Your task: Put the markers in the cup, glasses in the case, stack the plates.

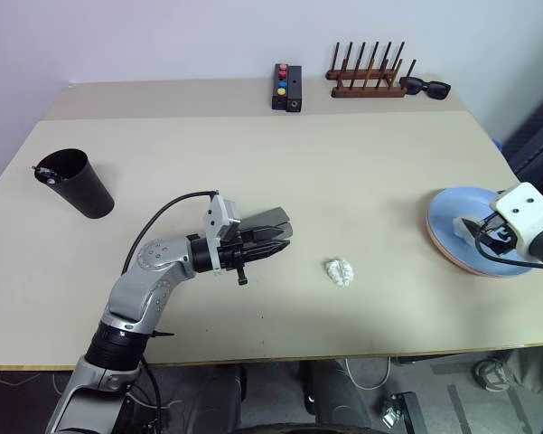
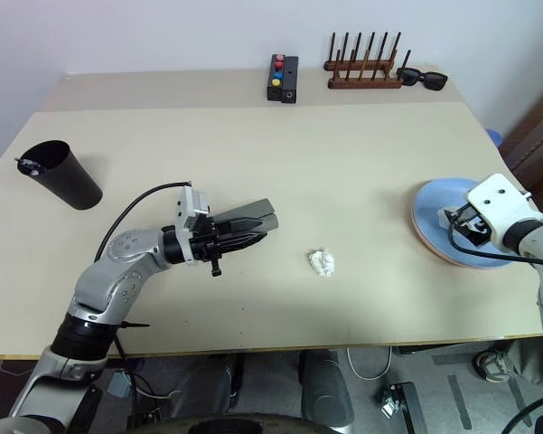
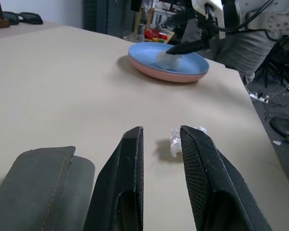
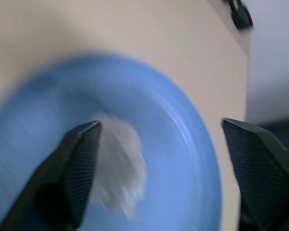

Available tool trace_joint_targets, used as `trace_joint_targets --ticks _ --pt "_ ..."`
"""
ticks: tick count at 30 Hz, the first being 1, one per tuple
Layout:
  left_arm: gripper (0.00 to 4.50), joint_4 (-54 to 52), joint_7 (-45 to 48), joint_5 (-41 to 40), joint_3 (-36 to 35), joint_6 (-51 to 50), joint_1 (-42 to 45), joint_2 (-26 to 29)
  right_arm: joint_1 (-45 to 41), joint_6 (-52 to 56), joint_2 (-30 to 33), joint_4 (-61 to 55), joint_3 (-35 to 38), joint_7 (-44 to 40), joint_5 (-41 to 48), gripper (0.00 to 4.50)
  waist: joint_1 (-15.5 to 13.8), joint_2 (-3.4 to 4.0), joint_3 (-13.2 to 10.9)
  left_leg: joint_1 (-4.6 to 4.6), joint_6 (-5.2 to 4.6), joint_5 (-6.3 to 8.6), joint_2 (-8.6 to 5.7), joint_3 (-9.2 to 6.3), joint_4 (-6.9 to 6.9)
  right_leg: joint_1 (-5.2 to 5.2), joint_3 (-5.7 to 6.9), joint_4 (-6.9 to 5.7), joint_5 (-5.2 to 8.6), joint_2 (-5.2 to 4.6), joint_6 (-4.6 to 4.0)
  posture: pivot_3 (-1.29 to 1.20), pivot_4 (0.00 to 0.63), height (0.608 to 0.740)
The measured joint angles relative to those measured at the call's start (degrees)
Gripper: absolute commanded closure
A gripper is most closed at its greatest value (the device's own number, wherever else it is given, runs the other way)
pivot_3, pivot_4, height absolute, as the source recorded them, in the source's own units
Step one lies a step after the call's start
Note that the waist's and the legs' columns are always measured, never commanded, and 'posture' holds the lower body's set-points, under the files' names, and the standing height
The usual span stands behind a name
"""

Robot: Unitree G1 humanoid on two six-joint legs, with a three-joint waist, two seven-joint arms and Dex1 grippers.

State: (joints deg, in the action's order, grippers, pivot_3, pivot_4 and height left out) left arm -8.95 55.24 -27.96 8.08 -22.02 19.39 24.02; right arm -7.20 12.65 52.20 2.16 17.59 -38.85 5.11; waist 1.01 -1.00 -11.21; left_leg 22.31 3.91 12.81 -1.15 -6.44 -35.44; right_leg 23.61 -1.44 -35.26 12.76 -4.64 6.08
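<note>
**Plates stacked under the right hand; case beside the left**

The right gripper hovered just above the plates, pointing forward and slightly down, its two fingers spread wide with nothing gripped between them. Directly below it lay the blue plate, seated on the pink plate, whose rim showed all round beneath it, so the stacking looked finished. A white crumpled wad sat on the blue plate, close under one of that hand's fingertips and not gripped.

The left gripper lay level over the table, pointing toward the robot's right. Its fingers stood a little apart, and no object showed in the gap. The grey case was pressed close along the far side of those fingers, its long axis running the same way they pointed. Whether it rested on the table or was carried against the hand could not be told, nor whether its lid was fully shut.

A second crumpled scrap lay on the table straight ahead of the left fingertips, near them and well away from the right hand.

The black cup stood upright well behind the left hand, off past its elbow, with small marker ends seemingly poking over its rim.

By this reading the case was the piece left, and the left arm was far nearer to it. Any move on it would turn on that side-by-side, parallel lie.
</note>
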Motion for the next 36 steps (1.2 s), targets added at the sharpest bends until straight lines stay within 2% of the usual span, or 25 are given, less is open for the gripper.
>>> trace_joint_targets --ticks 3,6,10,15,19,20,23,26,30,36 --pt "3.33 0.0 0.0 0.0 0.0 0.0 0.0 0.0 0.9 5.0 -4.7 -8.8 -0.7 -5.6 10.1 0.55 -0.1 0.01 0.0 0.0 0.0 0.0 0.0 -0.02 0.0 -0.01 0.0 -0.01 0.0 0.01 0.01 0.0 0.15 0.74" --pt "3.33 0.0 0.0 0.0 0.0 0.0 -0.1 0.5 2.9 9.8 -6.3 -16.9 -4.7 -9.0 15.4 0.55 -0.3 -0.01 0.0 0.01 0.0 0.0 0.0 -0.04 -0.02 -0.04 0.01 0.02 0.0 0.0 0.01 0.0 0.15 0.74" --pt "3.33 0.0 0.4 0.0 0.0 -0.5 -0.3 1.7 3.8 14.0 -9.3 -22.8 -14.8 -10.1 16.4 0.55 -0.3 0.0 0.0 0.01 0.0 0.01 -0.01 -0.05 -0.02 -0.03 0.01 0.03 0.1 -0.01 0.16 0.0 0.15 0.74" --pt "3.33 -0.2 1.0 1.8 0.3 -1.2 -1.2 5.0 3.6 15.3 -9.4 -23.5 -21.1 -9.6 13.3 0.55 -0.3 0.0 0.0 0.01 0.0 0.01 0.0 -0.05 -0.02 -0.01 0.03 0.03 0.11 -0.01 0.15 0.0 0.15 0.74" --pt "3.33 -0.3 1.4 3.3 0.3 -1.1 -1.6 6.4 3.6 14.7 -9.3 -21.9 -24.0 -8.5 8.8 2.22 -0.3 0.0 0.0 0.03 0.0 0.01 0.0 -0.05 -0.02 -0.01 0.03 0.05 0.11 -0.02 0.15 0.0 0.15 0.74" --pt "3.33 -0.3 1.6 3.5 0.3 -1.1 -1.8 6.5 3.5 14.6 -9.3 -21.7 -24.0 -8.5 8.5 2.9 -0.3 -0.01 0.0 0.03 0.0 0.01 0.0 -0.05 -0.02 -0.01 0.03 0.05 0.11 -0.02 0.15 0.0 0.15 0.74" --pt "3.33 -0.3 2.0 3.6 0.2 -1.1 -1.9 6.5 3.2 14.4 -9.2 -21.7 -23.6 -8.7 8.5 4.3 -0.3 -0.01 0.0 0.03 0.0 0.01 0.0 -0.06 -0.02 -0.01 0.04 0.05 0.11 -0.02 0.15 0.0 0.15 0.74" --pt "3.33 -0.3 2.1 3.7 0.2 -1.1 -1.9 6.4 3.2 14.2 -8.3 -21.7 -21.6 -8.8 8.6 4.41 -0.3 -0.01 0.0 0.04 0.0 0.01 0.0 -0.05 -0.02 -0.01 0.04 0.06 0.11 -0.03 0.15 0.0 0.15 0.74" --pt "3.33 -0.3 2.1 3.8 0.3 -0.9 -1.9 6.2 1.3 13.3 -6.8 -21.0 -14.0 -7.7 9.4 4.41 -0.3 -0.01 0.0 0.03 0.0 0.01 0.0 -0.05 -0.02 -0.01 0.04 0.06 0.11 -0.02 0.16 0.0 0.15 0.74" --pt "3.33 0.4 2.2 4.3 0.4 0.4 -1.6 5.1 -4.1 6.7 0.2 -5.5 -6.6 1.7 -0.1 4.41 -0.5 -0.02 0.0 0.06 0.0 0.01 -0.02 -0.04 -0.01 -0.01 0.05 0.09 -0.02 -0.04 -0.06 0.0 0.15 0.74"
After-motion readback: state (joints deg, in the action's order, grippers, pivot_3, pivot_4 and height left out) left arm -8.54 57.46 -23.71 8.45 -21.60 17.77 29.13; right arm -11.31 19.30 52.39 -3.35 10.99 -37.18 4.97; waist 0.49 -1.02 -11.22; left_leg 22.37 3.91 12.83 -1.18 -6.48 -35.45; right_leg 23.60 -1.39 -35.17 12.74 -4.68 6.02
